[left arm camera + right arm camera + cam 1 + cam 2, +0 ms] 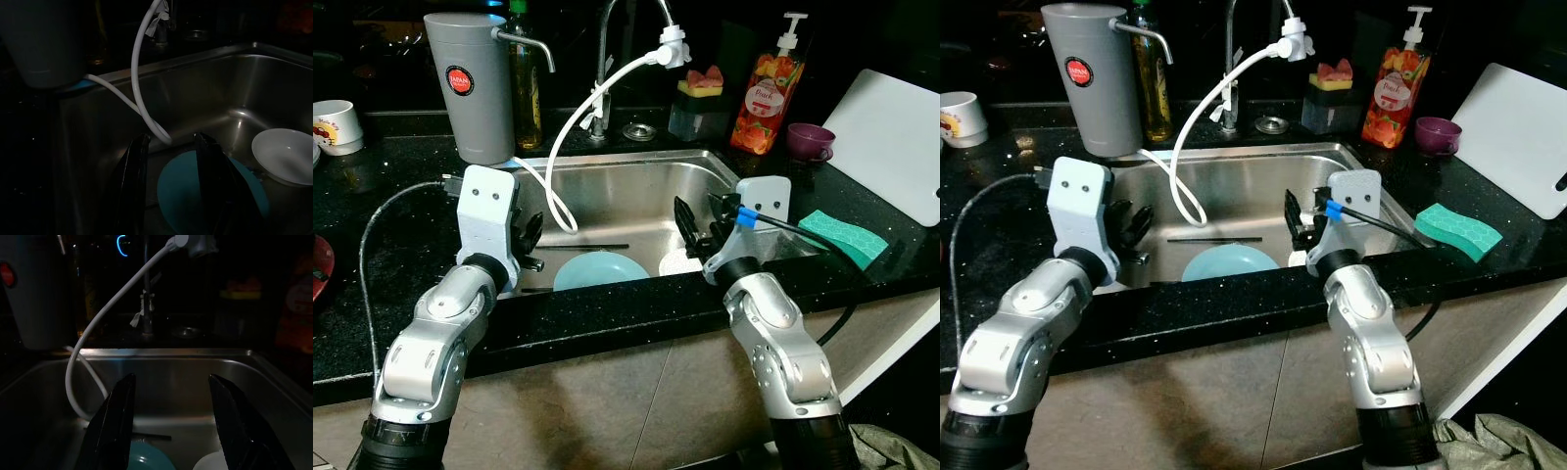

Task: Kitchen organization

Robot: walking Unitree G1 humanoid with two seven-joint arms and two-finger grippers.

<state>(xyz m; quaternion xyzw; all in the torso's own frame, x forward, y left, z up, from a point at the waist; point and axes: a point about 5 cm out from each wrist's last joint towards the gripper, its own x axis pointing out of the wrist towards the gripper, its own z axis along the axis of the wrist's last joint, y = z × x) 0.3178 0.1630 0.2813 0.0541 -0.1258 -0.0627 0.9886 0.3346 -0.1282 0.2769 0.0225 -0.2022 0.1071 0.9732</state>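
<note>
A steel sink (636, 186) is set into the black counter. In its basin lie a light blue plate (599, 270), a white bowl (283, 155) to its right, and a dark thin utensil (592, 247). My left gripper (530, 233) hangs open over the sink's left side, above the blue plate (181, 191). Over the sink's right side my right gripper (697, 223) is open too, with nothing between its fingers (117, 426); the white bowl (677, 262) sits just below it.
A white hose (570, 147) loops from the tap (607, 69) into the basin. A grey water filter jug (470, 83) stands at the back left. Soap bottle (769, 93), purple cup (811, 140), green sponge (847, 235) and white cutting board (893, 137) are on the right.
</note>
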